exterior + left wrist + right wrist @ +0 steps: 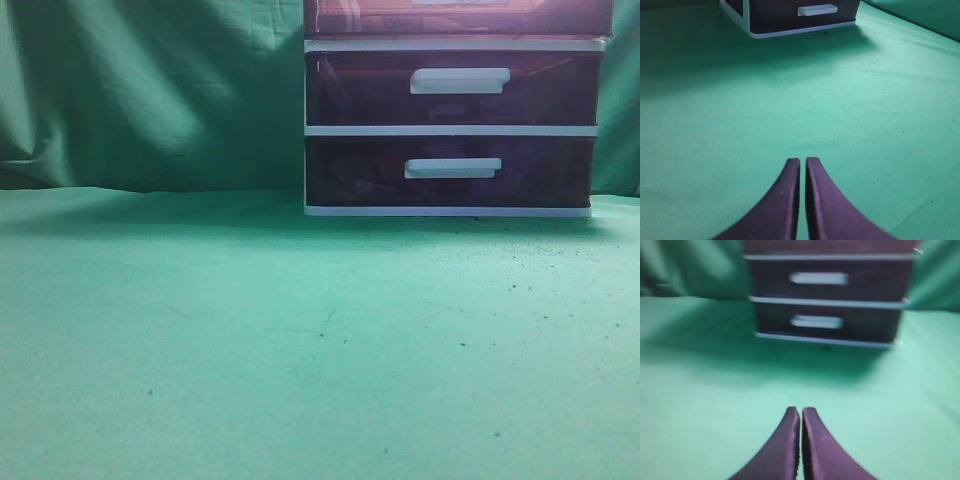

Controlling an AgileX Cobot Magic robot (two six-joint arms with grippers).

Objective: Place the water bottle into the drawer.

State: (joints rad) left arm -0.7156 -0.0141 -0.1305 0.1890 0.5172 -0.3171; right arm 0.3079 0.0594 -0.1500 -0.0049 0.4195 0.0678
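The drawer [380, 17], the uppermost of three dark purple-brown ones in a white-framed unit, shows only as its lower strip at the top edge of the exterior view. It also shows in the right wrist view [830, 246]. No water bottle is in any view. My left gripper [803, 161] is shut and empty above the green cloth, well short of the unit. My right gripper [801, 411] is shut and empty, facing the unit's front. Neither gripper shows in the exterior view.
The middle drawer [350, 90] and lowest drawer [350, 172] are closed, each with a white bar handle. The unit stands on a green cloth table [250, 330] against a green cloth backdrop [150, 90]. The left wrist view shows only the lowest drawer [775, 12].
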